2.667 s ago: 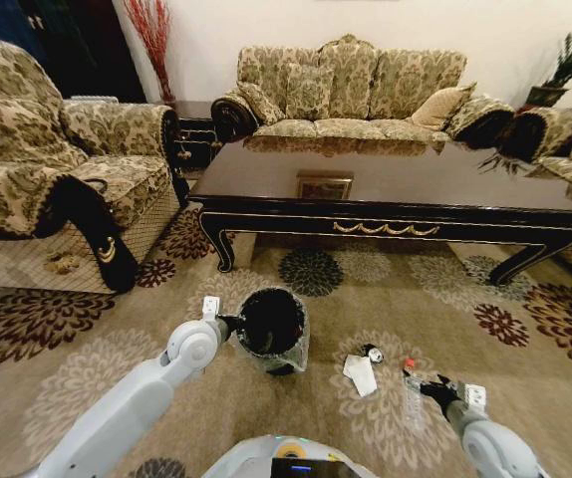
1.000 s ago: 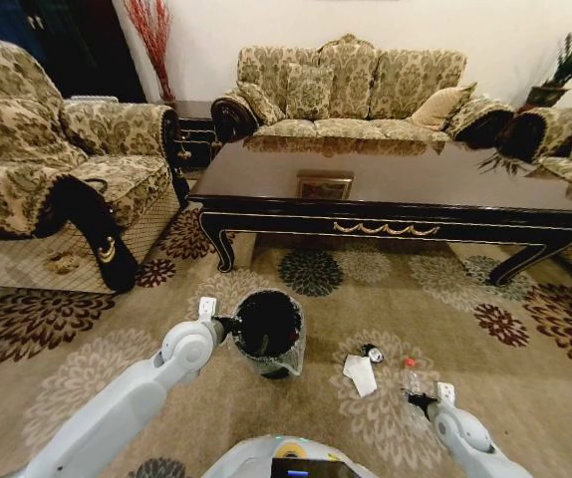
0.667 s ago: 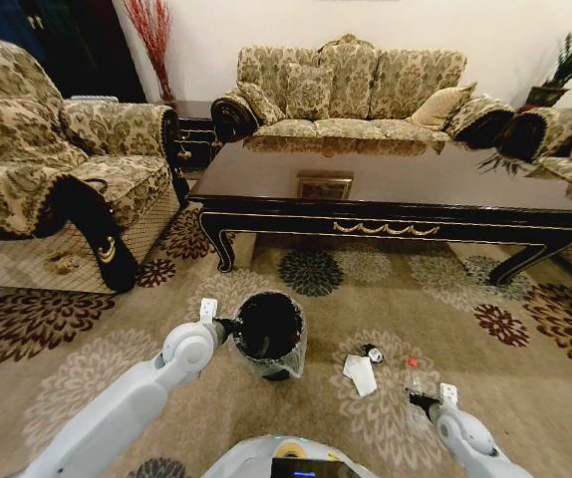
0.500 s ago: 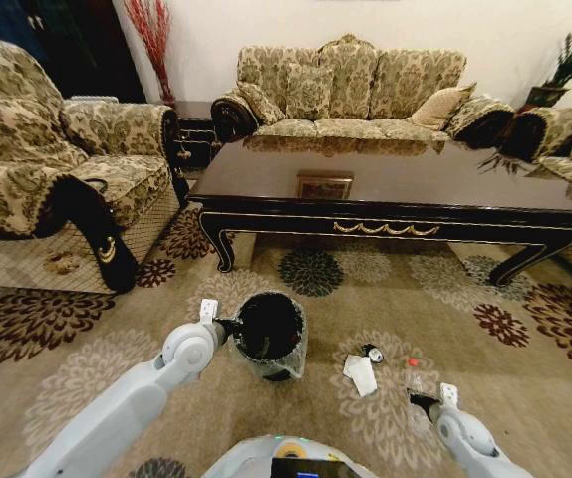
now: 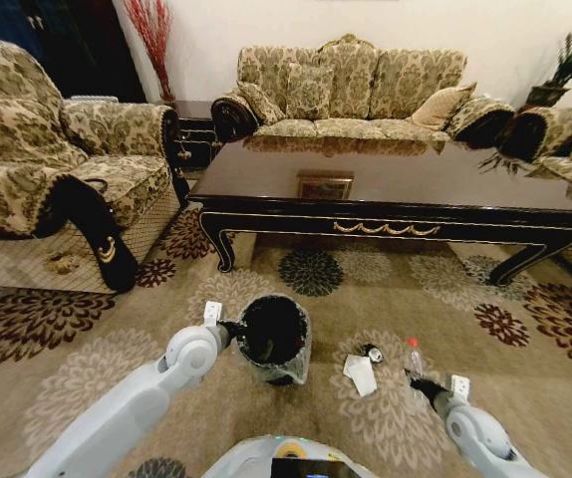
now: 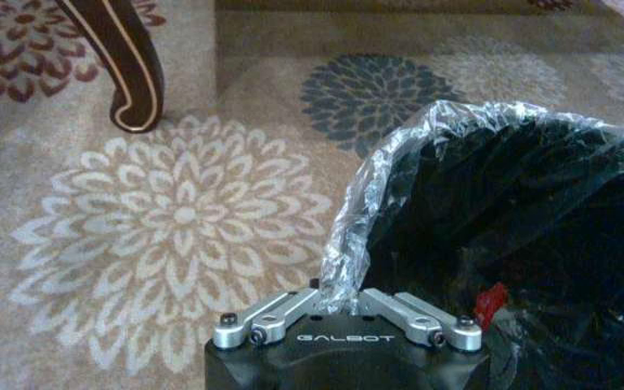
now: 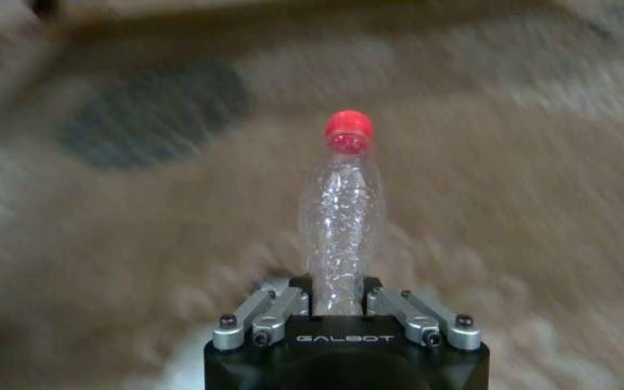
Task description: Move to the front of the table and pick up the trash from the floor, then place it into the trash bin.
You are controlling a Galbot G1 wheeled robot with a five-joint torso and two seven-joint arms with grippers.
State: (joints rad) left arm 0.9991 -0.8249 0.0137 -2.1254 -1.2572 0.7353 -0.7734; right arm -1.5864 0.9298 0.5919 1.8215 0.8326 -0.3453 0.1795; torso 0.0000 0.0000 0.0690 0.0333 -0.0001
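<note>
Trash lay on the tan flower-patterned carpet (image 5: 435, 289) in front of the long dark-brown coffee table (image 5: 406, 189): a white folded paper piece (image 5: 361, 372) and, just beside it, a tiny round black-and-white object (image 5: 372, 353). The clear plastic bottle (image 7: 341, 219), crinkled and capped in red, was clamped at its base by the right pincer (image 7: 336, 310), its cap pointing away from the wrist. In the head view the bottle (image 5: 415, 360) was seen held by that pincer (image 5: 418, 382), near the paper. The left pincer (image 6: 340, 310) was closed on the rim and clear liner bag of the small round black trash bin (image 5: 271, 334), which was tilted toward the robot.
</note>
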